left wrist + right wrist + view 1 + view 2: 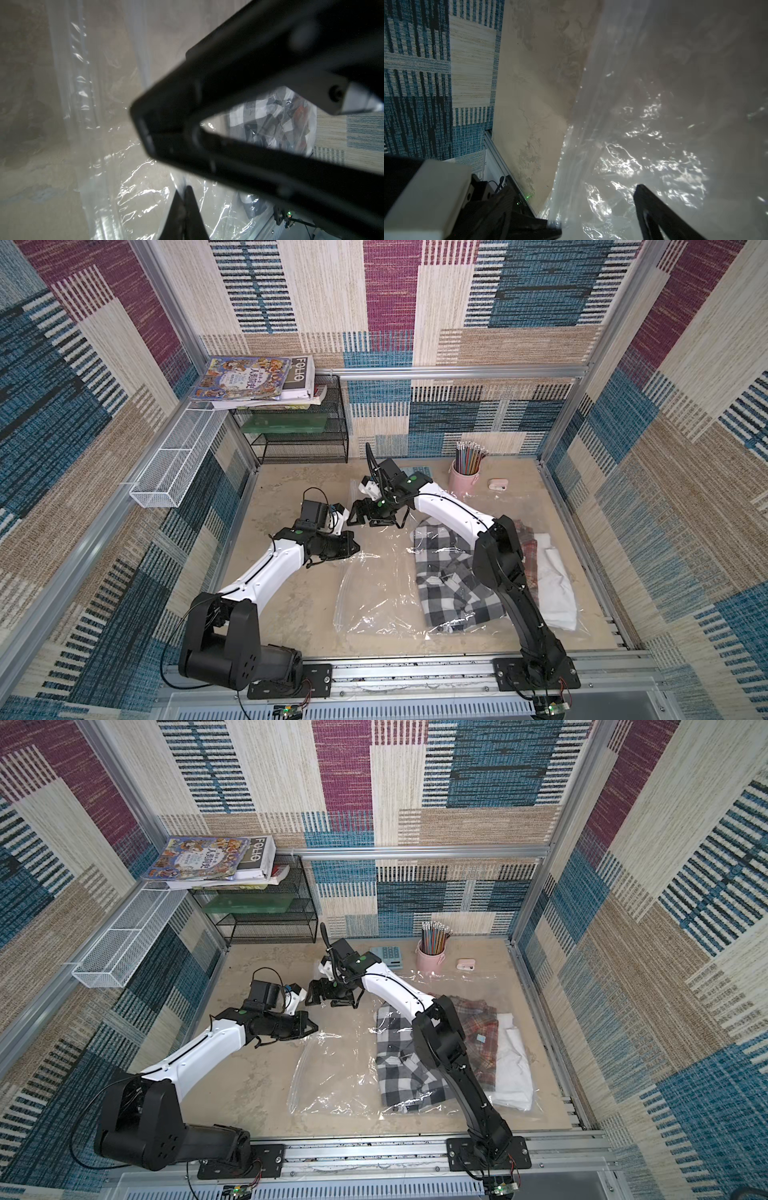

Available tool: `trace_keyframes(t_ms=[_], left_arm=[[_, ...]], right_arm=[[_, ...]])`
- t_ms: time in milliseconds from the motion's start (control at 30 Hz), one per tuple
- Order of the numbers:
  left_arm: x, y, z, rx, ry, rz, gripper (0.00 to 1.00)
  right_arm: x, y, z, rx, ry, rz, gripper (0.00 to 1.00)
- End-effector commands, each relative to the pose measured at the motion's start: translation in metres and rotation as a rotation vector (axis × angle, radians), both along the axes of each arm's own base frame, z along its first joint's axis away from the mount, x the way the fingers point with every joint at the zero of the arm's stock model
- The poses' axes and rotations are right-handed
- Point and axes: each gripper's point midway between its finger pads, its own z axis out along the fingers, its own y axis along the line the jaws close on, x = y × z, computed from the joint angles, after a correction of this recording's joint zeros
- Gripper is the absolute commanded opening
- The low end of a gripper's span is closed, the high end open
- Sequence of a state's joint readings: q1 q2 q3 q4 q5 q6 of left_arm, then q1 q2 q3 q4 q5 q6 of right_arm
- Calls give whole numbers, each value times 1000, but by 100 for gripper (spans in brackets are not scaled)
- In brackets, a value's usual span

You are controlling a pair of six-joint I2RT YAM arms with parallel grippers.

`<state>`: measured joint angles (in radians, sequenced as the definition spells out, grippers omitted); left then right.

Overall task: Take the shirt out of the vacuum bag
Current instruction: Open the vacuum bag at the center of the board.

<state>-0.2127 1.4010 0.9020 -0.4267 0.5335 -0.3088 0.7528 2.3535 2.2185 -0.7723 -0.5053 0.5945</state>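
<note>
My left gripper (pixel 355 546) is closed, its two fingers (pixel 192 207) pressed together about midway along the left edge of the vacuum bag (pixel 374 597). The glossy film runs right up to the tips, but I cannot tell whether a fold of it is pinched between them. My right gripper (pixel 368 517) hangs just beyond the left one with its jaws spread wide. In my right wrist view one finger (pixel 654 209) stands over the crinkled plastic and its partner sits at the bag's edge, with nothing caught between them. The bag lies flat on the table (pixel 291 605) and covers most of my right half of it, with my right arm reaching across above it. The shirt (pixel 449 572), black-and-white checked and loosely folded, is inside the bag under clear film, partly hidden by my right arm. Beside it, farther to my right, lie a red plaid garment (pixel 478 1027) and a white garment (pixel 552 585), also under plastic. A pink cup of pencils (pixel 464 481) stands at the bag's far edge.
</note>
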Motion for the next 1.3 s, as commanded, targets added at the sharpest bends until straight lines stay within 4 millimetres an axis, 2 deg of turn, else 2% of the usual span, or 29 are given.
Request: trace_keyframes(t_ms=[0, 267, 400, 500, 667, 800, 867, 967, 1067, 1167, 1200, 1267], left_arm=[[8, -1, 5, 6, -51, 0, 0], [9, -7, 23, -6, -110, -8, 0], [9, -8, 22, -2, -108, -7, 0], [8, -8, 20, -3, -101, -11, 0], [8, -5, 17, 19, -93, -5, 0], [9, -9, 19, -1, -86, -13, 1], [10, -10, 19, -13, -76, -8, 3], [12, -8, 27, -28, -59, 16, 12], [17, 14, 50, -42, -88, 127, 24], [20, 39, 78, -87, -141, 251, 47], [20, 45, 85, -94, -148, 274, 52], [20, 47, 88, -123, -124, 285, 53]], right_arm=[[-9, 3, -6, -16, 40, 3, 92], [-21, -3, -43, -140, 53, -2, 90], [-21, -7, -46, -179, 31, -9, 85], [-21, -14, -43, -208, 14, -15, 74], [-18, -24, -22, -227, -35, -30, 42], [-21, -30, -19, -256, -45, -27, 17], [-22, -31, -19, -258, -44, -25, 12], [-20, -32, -11, -253, -59, -31, 10], [-15, -38, 3, -238, -79, -51, 10], [-11, -45, 15, -224, -86, -64, 7], [-10, -46, 19, -217, -89, -66, 6], [-10, -47, 29, -196, -98, -62, 5]])
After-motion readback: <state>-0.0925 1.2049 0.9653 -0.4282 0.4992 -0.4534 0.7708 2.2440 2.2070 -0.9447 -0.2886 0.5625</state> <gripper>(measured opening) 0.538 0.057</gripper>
